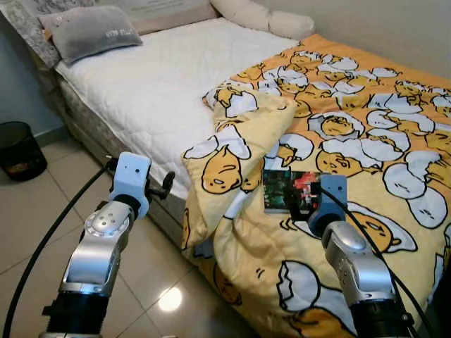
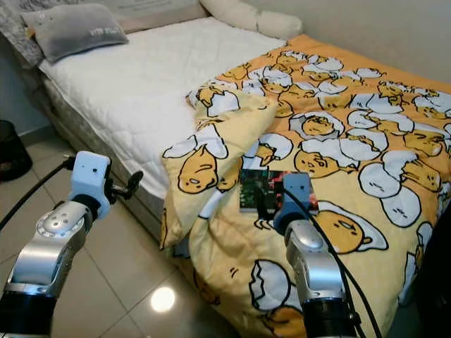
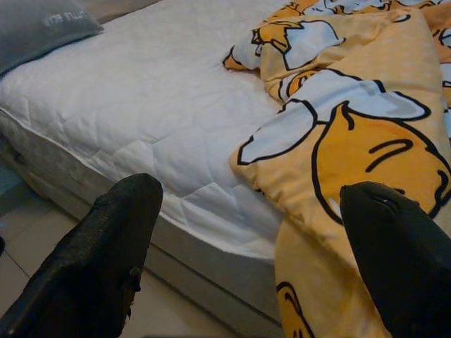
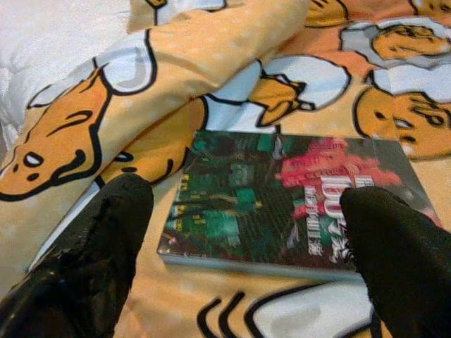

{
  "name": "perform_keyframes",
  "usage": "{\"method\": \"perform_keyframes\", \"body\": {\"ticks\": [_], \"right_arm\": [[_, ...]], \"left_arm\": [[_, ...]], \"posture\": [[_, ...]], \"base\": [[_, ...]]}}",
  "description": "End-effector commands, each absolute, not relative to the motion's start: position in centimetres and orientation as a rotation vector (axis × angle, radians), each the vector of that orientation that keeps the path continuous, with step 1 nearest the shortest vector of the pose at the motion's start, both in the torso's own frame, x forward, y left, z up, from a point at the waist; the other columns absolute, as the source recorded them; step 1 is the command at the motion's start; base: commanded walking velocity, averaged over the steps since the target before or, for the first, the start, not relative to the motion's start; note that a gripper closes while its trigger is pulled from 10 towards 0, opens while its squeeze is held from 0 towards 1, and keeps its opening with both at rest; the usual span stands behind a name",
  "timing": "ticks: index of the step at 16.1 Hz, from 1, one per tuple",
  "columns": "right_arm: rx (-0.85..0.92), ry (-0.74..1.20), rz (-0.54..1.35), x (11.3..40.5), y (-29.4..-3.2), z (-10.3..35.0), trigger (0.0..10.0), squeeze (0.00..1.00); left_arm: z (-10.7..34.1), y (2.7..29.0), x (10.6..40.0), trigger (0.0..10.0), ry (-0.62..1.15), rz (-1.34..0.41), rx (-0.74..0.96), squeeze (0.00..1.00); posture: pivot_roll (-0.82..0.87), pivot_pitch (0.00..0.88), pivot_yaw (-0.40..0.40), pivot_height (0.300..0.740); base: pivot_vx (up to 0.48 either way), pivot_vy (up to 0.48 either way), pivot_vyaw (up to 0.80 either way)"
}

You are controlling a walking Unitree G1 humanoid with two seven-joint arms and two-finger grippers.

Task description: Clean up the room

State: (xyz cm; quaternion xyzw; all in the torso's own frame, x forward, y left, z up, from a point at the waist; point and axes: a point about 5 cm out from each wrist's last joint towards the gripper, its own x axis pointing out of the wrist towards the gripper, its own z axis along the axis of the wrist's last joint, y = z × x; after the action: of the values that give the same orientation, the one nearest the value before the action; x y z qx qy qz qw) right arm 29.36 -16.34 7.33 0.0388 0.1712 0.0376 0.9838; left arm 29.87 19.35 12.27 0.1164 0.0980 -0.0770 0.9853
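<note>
A paperback book (image 4: 289, 201) with a dark green and red cover lies flat on the yellow duvet (image 1: 366, 148), close to the bed's near side edge and just beside the rumpled fold where the duvet is thrown back on itself. The right gripper (image 4: 254, 260) hangs low over the book with its two black fingers (image 4: 91, 246) spread wide, one finger near each short end of the cover; neither finger can be seen to touch it. From the head camera the right arm reaches in over the duvet's hanging edge, its blue wrist housing partly covering the book's right end.

The duvet, printed with cartoon egg-yolk figures and cracked shells, covers the right part of the bed and drapes over the near edge toward the floor. The left part of the bed is bare white quilted mattress cover (image 1: 155, 84). A grey cushion (image 1: 91, 29) sits at the head corner, with a pale bolster pillow (image 1: 264, 17) along the far edge by the wall.

The left gripper (image 3: 254, 232) is held out over the tiled floor (image 1: 42, 211) beside the bed's near edge, its fingers (image 3: 106, 239) spread apart and holding nothing, pointed at the mattress side and the duvet fold. A black wastebasket (image 1: 20, 149) stands on the floor near the head of the bed.
</note>
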Motion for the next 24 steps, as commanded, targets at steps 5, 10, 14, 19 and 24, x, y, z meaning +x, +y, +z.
{"method": "perform_keyframes", "body": {"ticks": [5, 10, 14, 19, 24], "right_arm": [[0.265, 0.446, 0.032, 29.3, -16.8, 7.0, 10.0, 0.00], [0.497, 0.592, 0.136, 30.7, -15.7, 6.5, 10.0, 0.00], [0.729, 0.651, 0.163, 32.8, -14.2, 6.5, 10.0, 0.07], [0.903, 0.703, 0.104, 33.2, -13.2, 5.0, 10.0, 1.00], [1.021, 0.589, 0.055, 34.6, -13.0, 5.5, 10.0, 1.00]], "left_arm": [[12.4, 19.4, 29.0, 10.0, 0.208, -0.285, 0.346, 1.00], [12.1, 18.2, 27.9, 10.0, 0.235, -0.425, 0.322, 1.00], [11.7, 18.4, 26.8, 10.0, 0.286, -0.572, 0.385, 1.00], [12.5, 18.5, 26.1, 10.0, 0.285, -0.713, 0.387, 1.00], [13.0, 17.9, 25.0, 10.0, 0.314, -0.822, 0.385, 1.00]], "posture": [[0.05, 0.000, -0.015, 0.740], [0.05, 0.000, -0.021, 0.740], [0.10, 0.000, -0.049, 0.740], [0.14, 0.000, -0.053, 0.740], [0.18, 0.000, -0.028, 0.740]], "base": [[0.000, 0.000, 0.00], [0.000, 0.000, 0.00], [0.000, 0.000, 0.00], [0.000, 0.000, 0.00], [0.000, 0.000, 0.00]]}}
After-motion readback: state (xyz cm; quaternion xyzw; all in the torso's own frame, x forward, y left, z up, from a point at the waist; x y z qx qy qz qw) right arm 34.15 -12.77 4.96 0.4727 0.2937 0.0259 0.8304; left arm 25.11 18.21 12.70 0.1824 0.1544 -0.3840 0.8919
